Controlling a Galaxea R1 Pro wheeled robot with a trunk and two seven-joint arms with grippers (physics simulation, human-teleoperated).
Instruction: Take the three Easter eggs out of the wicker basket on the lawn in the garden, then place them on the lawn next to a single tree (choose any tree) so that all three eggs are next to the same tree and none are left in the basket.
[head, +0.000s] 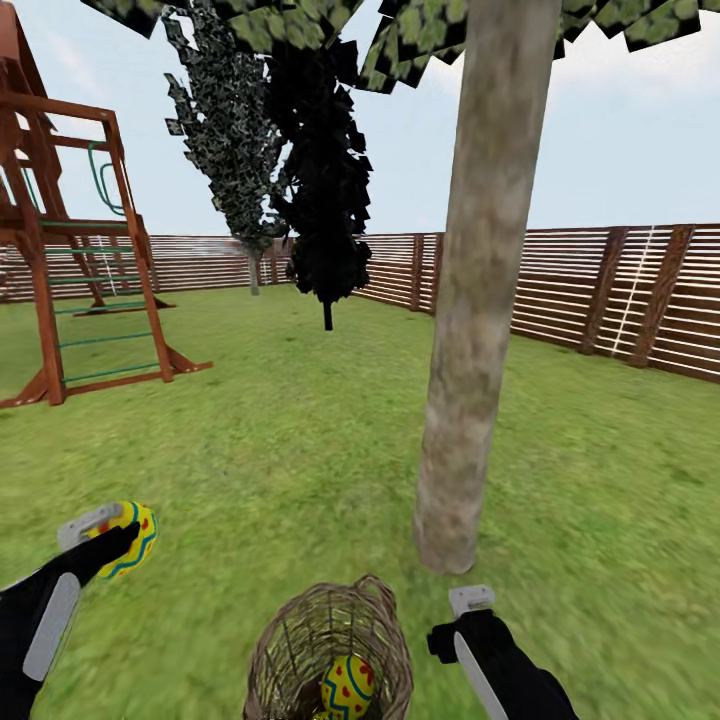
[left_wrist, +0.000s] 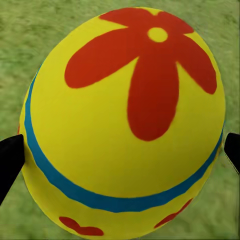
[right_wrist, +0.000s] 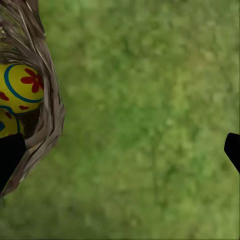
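Filling my left wrist camera was a yellow Easter egg (left_wrist: 125, 125) with a red flower and a blue band, pinched between the two dark fingers (left_wrist: 10, 162) of my left gripper (head: 122, 537). From the head camera, that gripper held the egg above the lawn (head: 300, 450), off to my left and well apart from the tree (head: 470, 340).

My right gripper (head: 462, 622) hung spread and empty over grass, just beside the wicker basket (head: 330, 650). Its wrist camera caught the basket's woven wall (right_wrist: 47, 120) beside one finger, with two more eggs (right_wrist: 20, 87) inside.

Low and centre in the head view sat the basket, close before the thick pale trunk. The trunk's base lay forward and to the right of my held egg, with the basket roughly between. I judged the coming move to be a hold, keeping the egg pinched in my left gripper out on the left. My right arm was nearer both the basket and the tree.
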